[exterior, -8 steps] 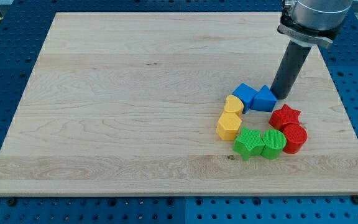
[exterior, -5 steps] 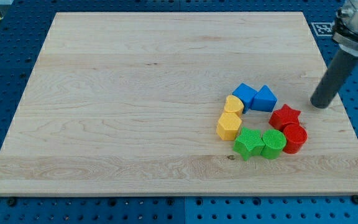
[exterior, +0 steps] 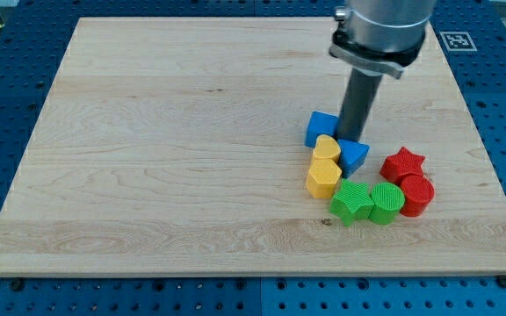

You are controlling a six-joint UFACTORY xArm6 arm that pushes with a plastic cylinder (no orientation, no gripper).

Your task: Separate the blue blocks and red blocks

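Note:
My tip [exterior: 350,140] stands between the two blue blocks. The blue cube [exterior: 321,128] lies just to its left, toward the view's top. The blue triangular block [exterior: 353,156] lies just below the tip, touching it. The red star [exterior: 402,163] and the red cylinder [exterior: 416,194] sit to the right, a small gap from the blue triangular block. The rod hides part of the blue cube's right side.
Two yellow blocks [exterior: 325,167] sit stacked in a column left of the blue triangular block. A green star [exterior: 351,200] and a green cylinder [exterior: 386,202] lie below, beside the red cylinder. The wooden board [exterior: 191,132] lies on a blue pegboard.
The rod swung out to the right, then came back between the blue blocks. The blue cube moved left and up; the blue triangular block moved down and left, beside the yellow blocks.

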